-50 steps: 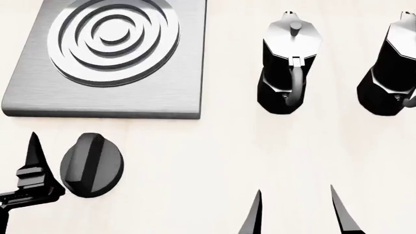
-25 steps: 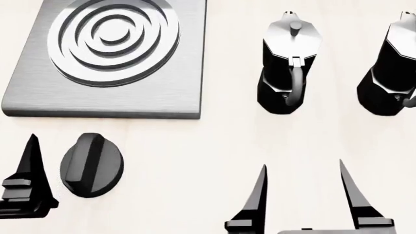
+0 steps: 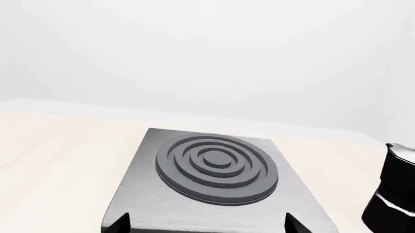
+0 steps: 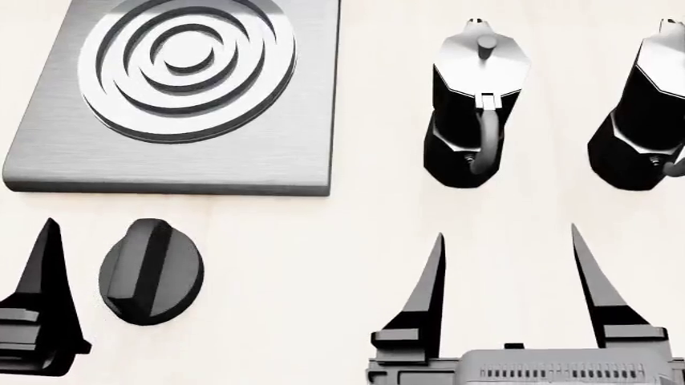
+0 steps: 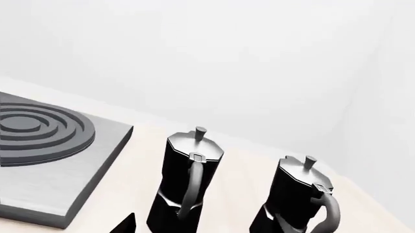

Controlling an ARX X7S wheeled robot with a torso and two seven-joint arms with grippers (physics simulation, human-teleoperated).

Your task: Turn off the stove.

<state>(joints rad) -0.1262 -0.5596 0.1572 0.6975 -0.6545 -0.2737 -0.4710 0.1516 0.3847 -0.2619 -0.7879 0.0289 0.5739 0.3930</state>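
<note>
The stove's brushed-grey plate (image 4: 172,164) with its ringed burner (image 4: 188,60) lies at the far left. Its black ridged knob (image 4: 150,271) sits apart, in front of the plate, with the ridge nearly upright. One finger (image 4: 48,289) of my left gripper stands just left of the knob, not touching it; the other finger is out of frame. In the left wrist view my left gripper (image 3: 206,224) is open, its tips wide apart before the plate (image 3: 129,213), and the knob is out of view. My right gripper (image 4: 506,233) is open and empty, pointing between the pots.
Two black-and-silver moka pots (image 4: 476,112) (image 4: 642,112) stand at the far right, handles toward me. They also show in the right wrist view (image 5: 188,184) (image 5: 302,199), beyond one right fingertip (image 5: 127,224). A white wall rises behind the pale table (image 4: 321,265).
My right gripper has moved forward toward the moka pots, and more of it shows. My left gripper has sunk slightly lower in the frame. The knob has not turned.
</note>
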